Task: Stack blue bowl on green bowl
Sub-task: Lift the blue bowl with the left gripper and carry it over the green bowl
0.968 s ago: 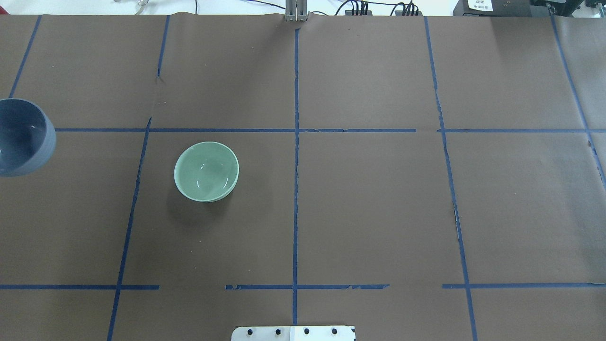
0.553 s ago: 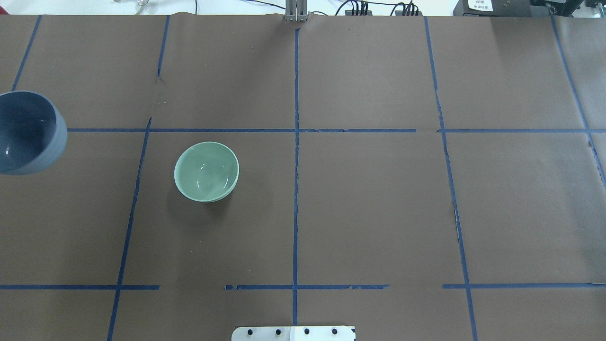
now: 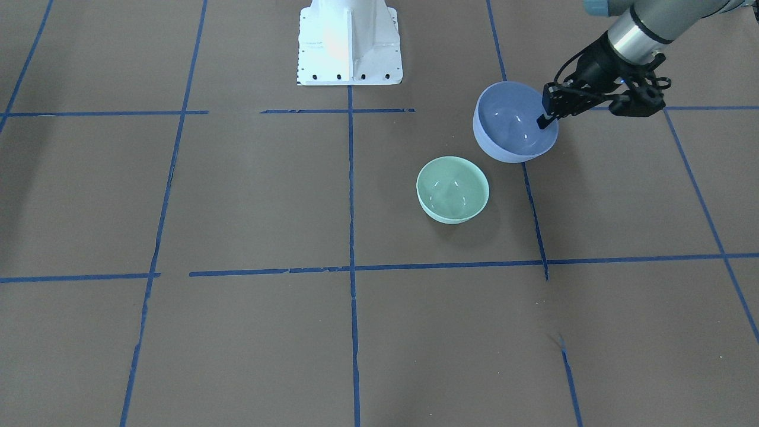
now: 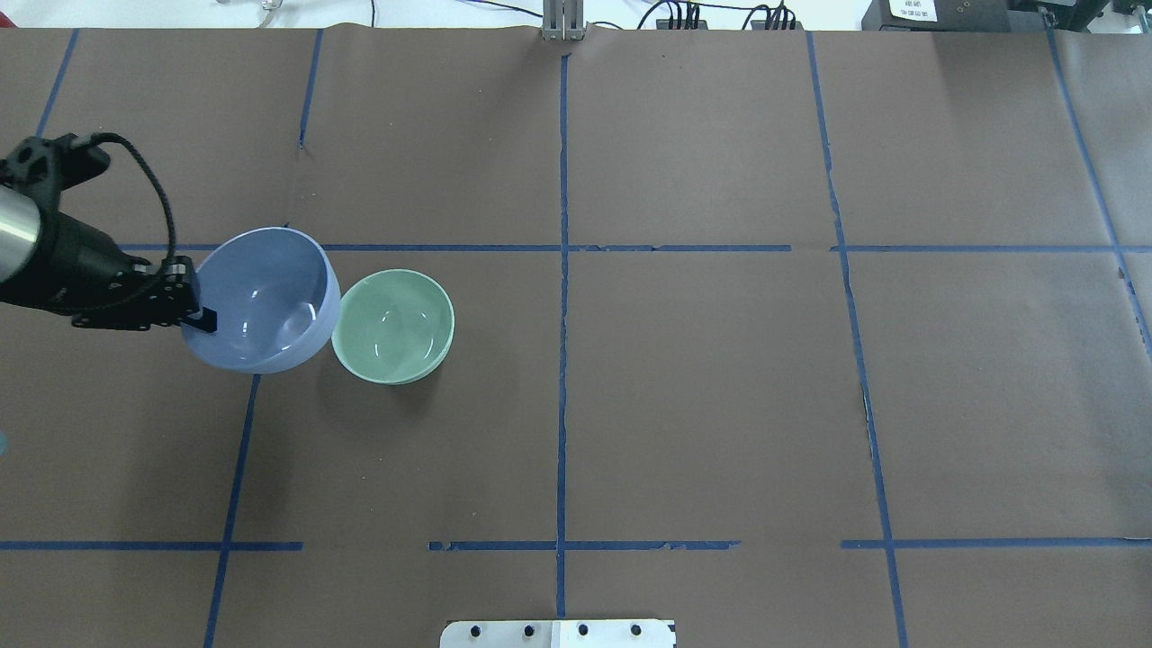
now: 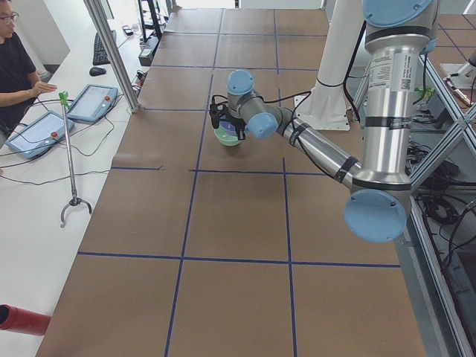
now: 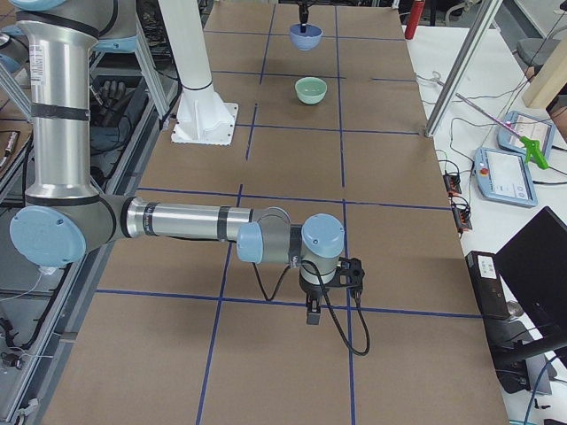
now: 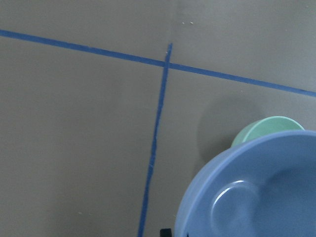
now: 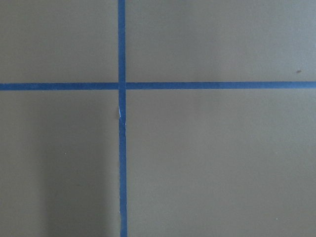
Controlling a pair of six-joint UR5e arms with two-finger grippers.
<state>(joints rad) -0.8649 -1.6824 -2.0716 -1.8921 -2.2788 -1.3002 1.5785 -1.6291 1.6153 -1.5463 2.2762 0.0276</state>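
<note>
Blue bowl (image 4: 270, 297), rim clamped between left fingers (image 4: 205, 318), aloft beside green bowl (image 4: 392, 326), underside free for nesting; right fingers (image 6: 312, 314): open, empty.

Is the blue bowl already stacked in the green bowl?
No, the left gripper holds the blue bowl tilted, beside the green bowl and not inside it.

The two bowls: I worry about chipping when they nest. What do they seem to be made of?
The blue bowl looks like glazed ceramic, or possibly hard glossy plastic: smooth plain walls with sharp white glints inside. The green bowl has the same glossy finish and glints. The pictures cannot settle which.
</note>
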